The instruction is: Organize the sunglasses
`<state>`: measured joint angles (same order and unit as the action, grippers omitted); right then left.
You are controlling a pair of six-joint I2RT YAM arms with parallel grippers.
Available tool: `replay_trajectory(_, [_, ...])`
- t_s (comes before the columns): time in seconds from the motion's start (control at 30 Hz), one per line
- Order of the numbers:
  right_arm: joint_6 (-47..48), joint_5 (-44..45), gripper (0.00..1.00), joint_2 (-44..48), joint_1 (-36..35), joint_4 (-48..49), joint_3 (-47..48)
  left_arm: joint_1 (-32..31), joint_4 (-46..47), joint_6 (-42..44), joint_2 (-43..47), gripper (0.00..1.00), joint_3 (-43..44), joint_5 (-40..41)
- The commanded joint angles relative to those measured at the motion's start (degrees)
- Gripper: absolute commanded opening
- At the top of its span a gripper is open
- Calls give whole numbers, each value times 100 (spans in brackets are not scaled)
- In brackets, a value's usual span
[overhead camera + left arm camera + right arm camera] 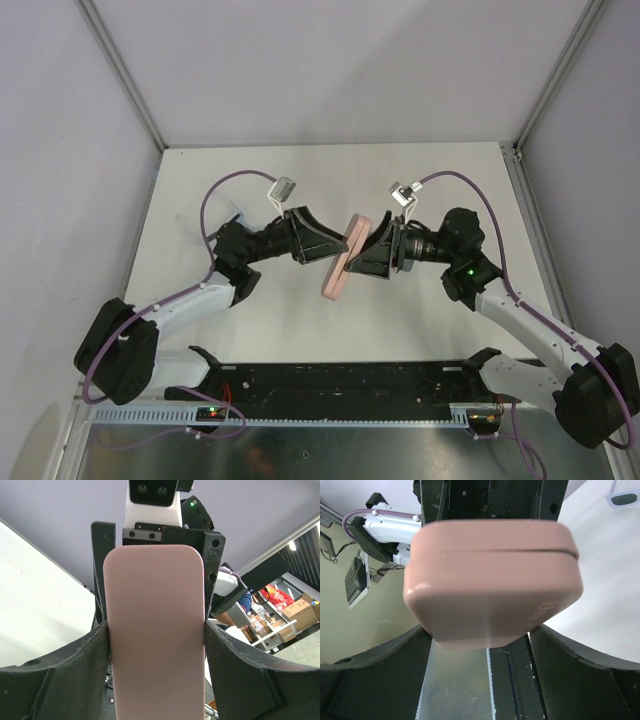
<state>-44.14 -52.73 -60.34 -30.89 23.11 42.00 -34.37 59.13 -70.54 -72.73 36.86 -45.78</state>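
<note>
**A pink case [338, 265] between two claws**

Above: left claw [322, 248] and right claw [366, 256] flanked the case over the desk [300, 170], probably to open it. Left wrist: fingers [75, 665] clamped its sides. Right wrist: grip unclear; white sunglasses [623, 499] lay on the desk beyond the claw.

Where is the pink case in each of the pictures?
Top view: the smooth pink oblong case is mid-picture, between both arms.
Left wrist view: it fills the centre, standing tall.
Right wrist view: it is in the upper centre, seen end-on.
Shared landmark: black jaws flank it on either side.
</note>
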Motion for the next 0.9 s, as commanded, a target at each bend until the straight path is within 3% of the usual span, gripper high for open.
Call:
replay_trajectory(0.0, [24, 370, 85, -11, 79, 144, -8, -150, 467, -65, -12, 32, -97, -67])
replay_trajectory(0.07, [21, 382, 83, -19, 85, 148, -14, -178, 467, -63, -48, 32, -174, -42])
replay_trajectory(0.2, [-49, 319, 60, -37, 108, 215, -36, -214, 466, -15, -32, 32, -271, -6])
replay_trajectory(0.4, [-64, 317, 54, 28, 243, 16, -101, -217, 467, 57, -17, 33, -255, 4])
replay_trajectory(0.6, [141, 494, 44, 0, 524, -792, -105, -206, 176, 404, -68, 32, -435, 126])
replay_trajectory(0.87, [847, 1399, 34, -603, 684, -2352, -106, -234, -1585, 1684, -16, 31, -526, 838])
